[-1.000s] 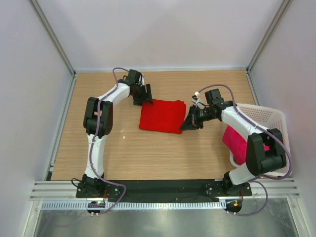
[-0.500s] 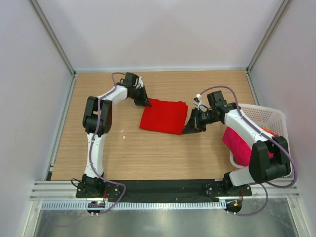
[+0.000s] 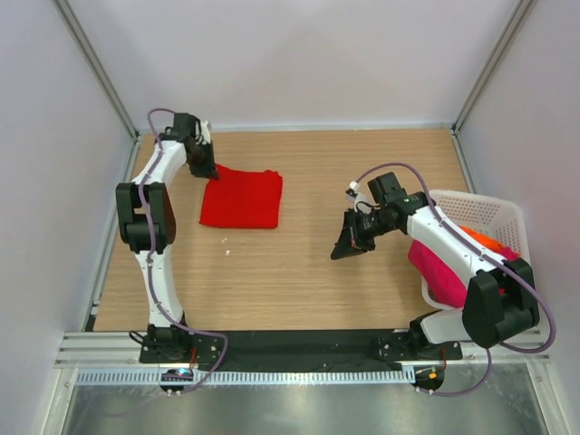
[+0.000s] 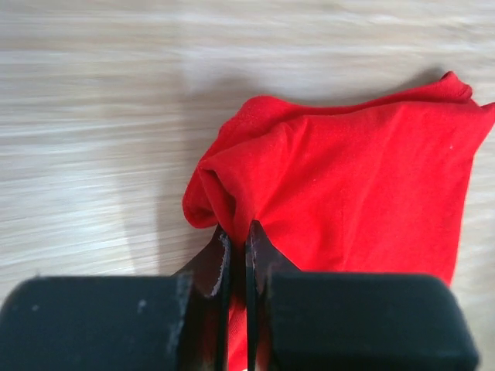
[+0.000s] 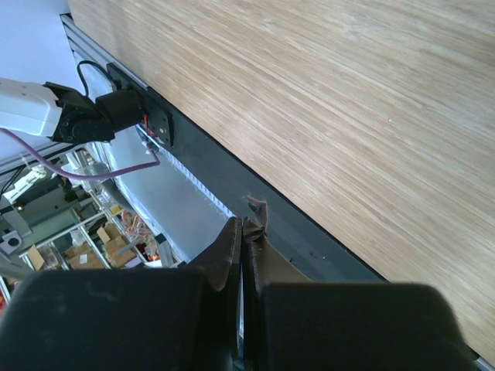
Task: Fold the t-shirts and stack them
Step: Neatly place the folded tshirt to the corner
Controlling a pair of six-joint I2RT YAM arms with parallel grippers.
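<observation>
Your wooden desk (image 3: 308, 281) carries a white lattice basket (image 3: 494, 210) at its right edge, with the magenta-pink t-shirt (image 3: 430, 272) draped over the basket's left wall and the orange t-shirt (image 3: 489, 243) showing as a strip inside. The folded red t-shirt (image 3: 243, 199) lies flat on the far-left part of the desk, well apart from the basket, and your left tool (image 3: 207, 171) is pinched tight on a bunched fold at its far-left corner. Your right tool (image 3: 343, 252) hangs over bare wood between the red t-shirt and the basket, jaws pressed together with nothing in them.
</observation>
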